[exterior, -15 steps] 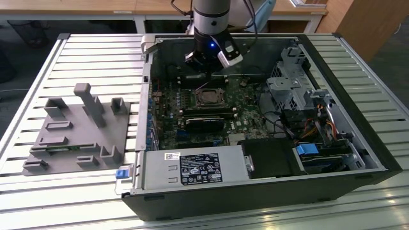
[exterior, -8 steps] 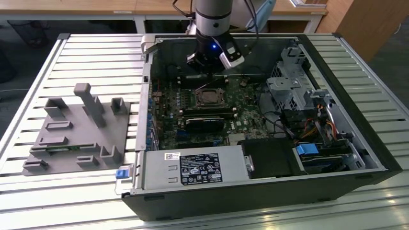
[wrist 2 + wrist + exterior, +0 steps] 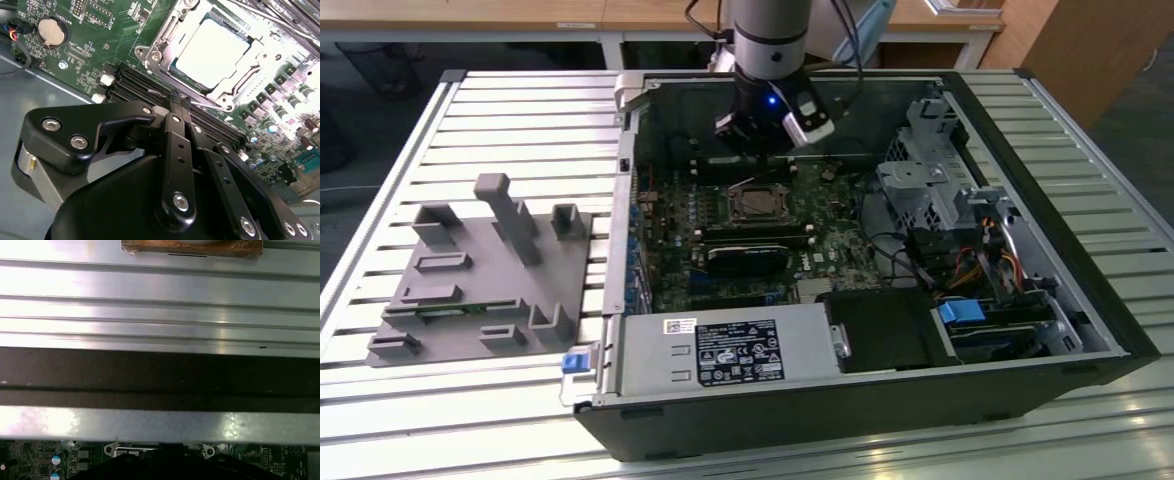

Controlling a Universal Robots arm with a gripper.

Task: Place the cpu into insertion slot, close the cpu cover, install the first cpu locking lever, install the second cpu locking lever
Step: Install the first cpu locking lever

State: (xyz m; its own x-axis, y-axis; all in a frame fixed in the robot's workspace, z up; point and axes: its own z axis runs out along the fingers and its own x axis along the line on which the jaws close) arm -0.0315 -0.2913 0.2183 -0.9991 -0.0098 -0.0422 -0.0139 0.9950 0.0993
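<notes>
Claw [image 3: 181,102]: fingers pressed together, apparently empty, poised just beside the socket's edge. Cpu [image 3: 212,50]: seated in the insertion slot [image 3: 757,204], cpu cover [image 3: 240,82] seemingly down around it. Handling: light, rigid, fragile underneath; thin lever wire is springy, best pushed near its end.

Cpu [image 3: 212,52]: silvery square, flat in insertion slot [image 3: 150,52]; cpu cover [image 3: 235,82] closed around it.
</notes>
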